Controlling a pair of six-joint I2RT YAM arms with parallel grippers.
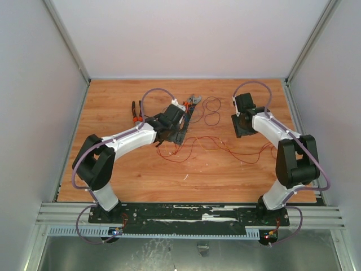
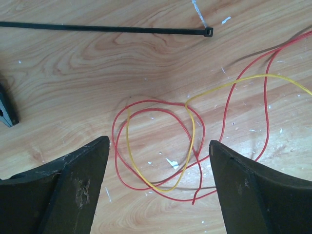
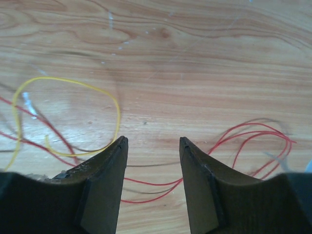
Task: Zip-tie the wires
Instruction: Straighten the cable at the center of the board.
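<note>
no readable text, no labels, no numbers

Bright, even light; soft shadows.

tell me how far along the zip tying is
Done: nothing visible; the wires lie loose on the table, and the zip tie lies straight, unlooped. In hand: nothing; the left gripper and right gripper hover open over wire loops. Left: bundling, wrapping, cinching.
</note>
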